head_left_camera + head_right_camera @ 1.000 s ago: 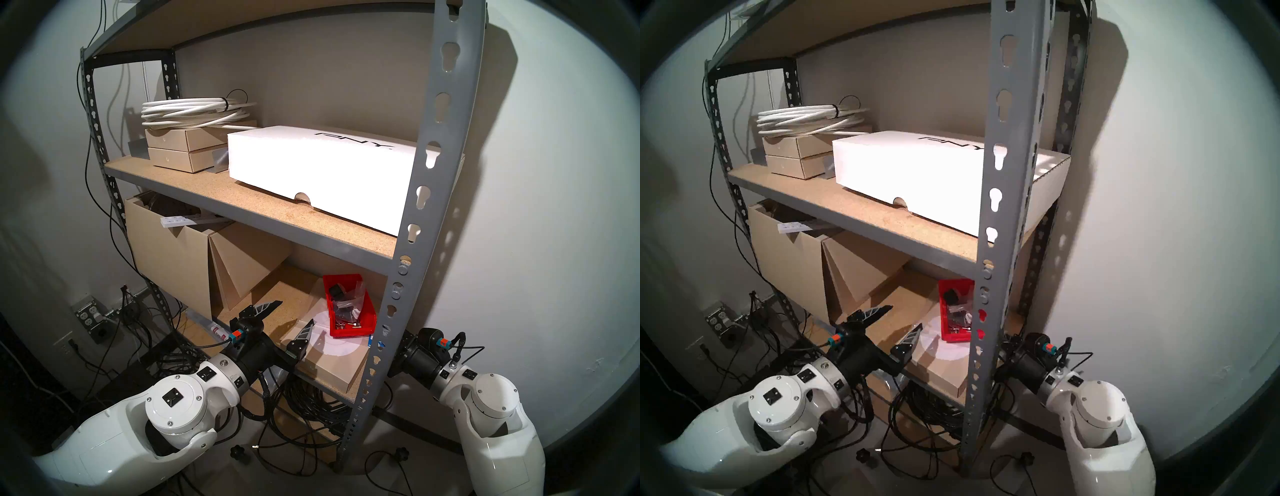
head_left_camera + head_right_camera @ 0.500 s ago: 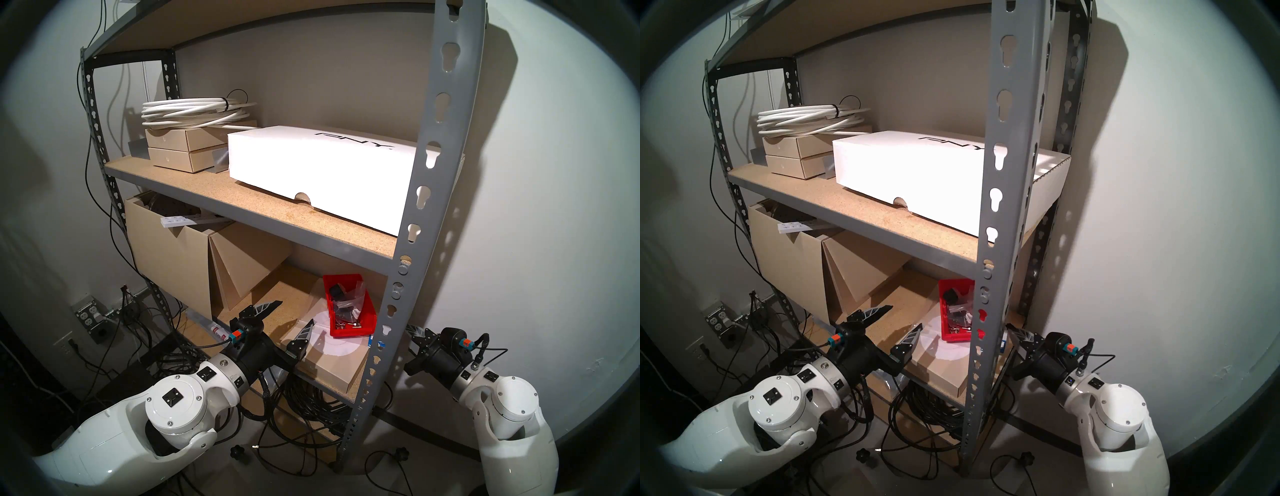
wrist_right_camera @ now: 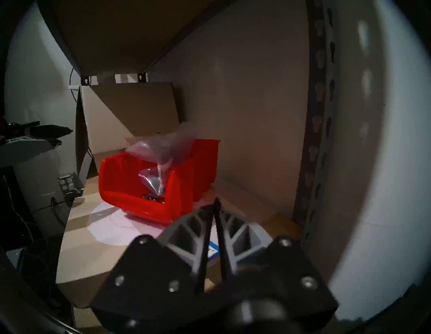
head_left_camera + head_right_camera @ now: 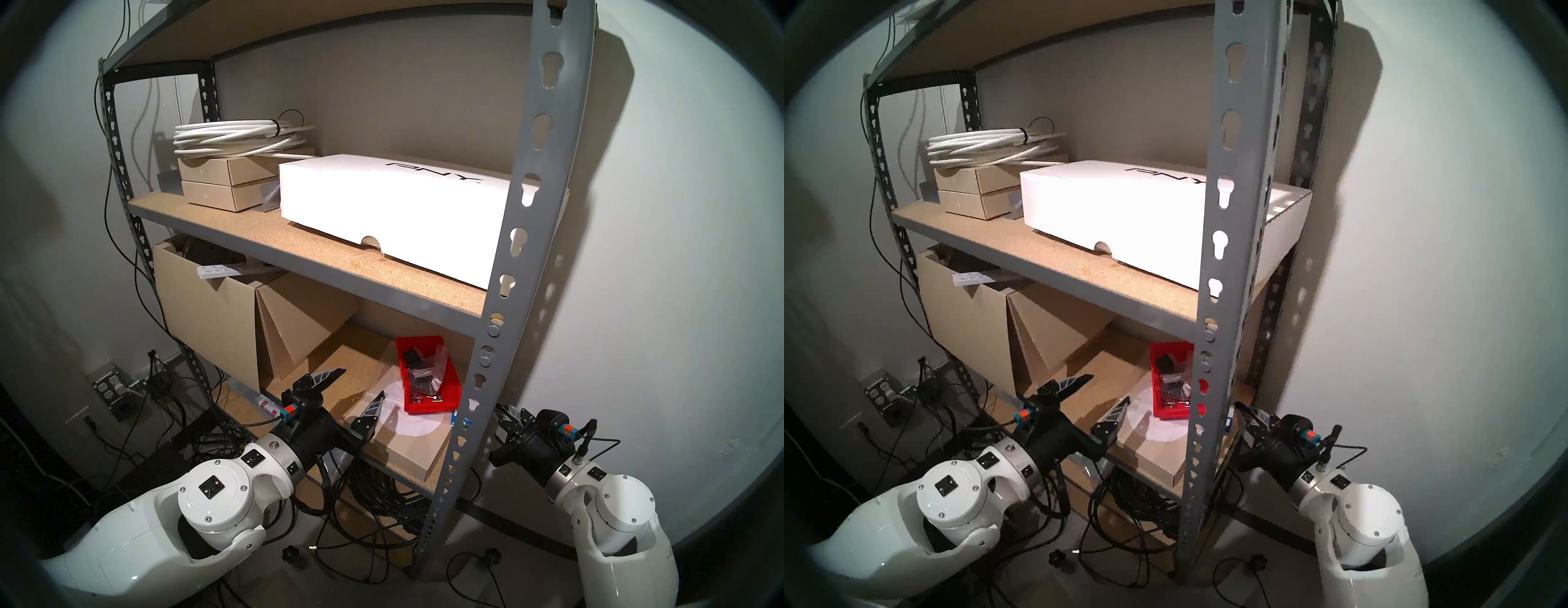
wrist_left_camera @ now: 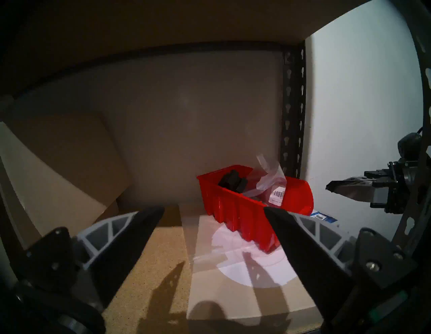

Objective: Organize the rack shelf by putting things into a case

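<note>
The bin [image 4: 428, 384] sat on a flat carton [image 4: 407, 433] at the right end of the lower surface [image 4: 339, 365] of the rack [image 4: 505, 297]. In it lay the bag [image 5: 271, 182], with the block [image 5: 233, 180] behind. Left of it stood cardboard boxes [image 4: 212, 314]. On the surface above lay a large box [image 4: 390, 212], right of two stacked boxes [image 4: 220, 184] with a cable coil [image 4: 237, 136] on them.

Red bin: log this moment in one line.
red bin: holds bag, black block | left gripper: open, empty | right gripper: shut, empty
</note>
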Tool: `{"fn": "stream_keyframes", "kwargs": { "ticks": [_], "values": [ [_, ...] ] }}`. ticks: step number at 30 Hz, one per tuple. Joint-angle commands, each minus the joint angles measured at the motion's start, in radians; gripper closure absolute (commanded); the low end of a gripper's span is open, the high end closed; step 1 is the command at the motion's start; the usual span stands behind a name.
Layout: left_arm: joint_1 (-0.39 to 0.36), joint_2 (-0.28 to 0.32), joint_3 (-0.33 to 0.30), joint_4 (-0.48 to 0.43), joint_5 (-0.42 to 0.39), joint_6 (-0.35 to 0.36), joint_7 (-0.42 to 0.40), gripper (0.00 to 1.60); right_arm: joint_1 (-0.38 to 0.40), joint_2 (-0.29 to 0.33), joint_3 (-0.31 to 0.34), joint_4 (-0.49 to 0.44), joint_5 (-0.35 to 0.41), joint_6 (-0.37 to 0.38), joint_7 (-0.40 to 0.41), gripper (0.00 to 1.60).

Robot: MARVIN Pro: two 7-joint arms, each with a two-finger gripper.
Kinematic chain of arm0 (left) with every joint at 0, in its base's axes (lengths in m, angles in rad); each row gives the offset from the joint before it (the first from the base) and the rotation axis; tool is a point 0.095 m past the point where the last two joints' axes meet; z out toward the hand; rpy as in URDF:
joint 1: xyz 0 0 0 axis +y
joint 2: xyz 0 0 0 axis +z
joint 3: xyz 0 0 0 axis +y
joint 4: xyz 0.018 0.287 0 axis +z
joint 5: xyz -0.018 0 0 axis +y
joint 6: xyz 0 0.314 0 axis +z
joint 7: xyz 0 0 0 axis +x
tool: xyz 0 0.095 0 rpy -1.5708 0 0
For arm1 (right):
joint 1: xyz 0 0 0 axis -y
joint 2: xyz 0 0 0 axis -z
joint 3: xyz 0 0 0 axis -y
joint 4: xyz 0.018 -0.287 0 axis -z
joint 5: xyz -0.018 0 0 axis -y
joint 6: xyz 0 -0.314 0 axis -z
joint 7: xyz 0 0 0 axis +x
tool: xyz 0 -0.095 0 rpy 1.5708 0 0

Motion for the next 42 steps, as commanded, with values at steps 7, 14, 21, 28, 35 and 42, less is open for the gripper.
{"fn": "stream_keyframes", "kwargs": {
  "ticks": [7, 14, 21, 28, 35, 42],
  "values": [
    [-0.002, 0.002, -0.003, -0.017, 0.003, -0.004, -0.001, 0.0, -0.039, -0.067, -0.061, -0.081, -0.082, 0.018, -0.112, 0.0],
    [-0.002, 0.002, -0.003, -0.017, 0.003, -0.004, -0.001, 0.0, -0.049, -0.105, -0.113, -0.11, -0.165, 0.028, -0.2, 0.0],
    [-0.002, 0.002, -0.003, -0.017, 0.003, -0.004, -0.001, 0.0, -0.05, -0.108, -0.125, -0.111, -0.184, 0.033, -0.222, 0.0],
    [-0.002, 0.002, -0.003, -0.017, 0.002, -0.004, -0.001, 0.0, -0.051, -0.11, -0.127, -0.111, -0.19, 0.034, -0.228, 0.0],
    [-0.002, 0.002, -0.003, -0.017, 0.002, -0.004, -0.001, 0.0, -0.051, -0.111, -0.128, -0.112, -0.193, 0.033, -0.23, 0.0],
    [-0.002, 0.003, -0.003, -0.017, 0.002, -0.004, -0.001, 0.0, -0.057, -0.116, -0.128, -0.11, -0.204, 0.028, -0.246, 0.0]
  ]
}}
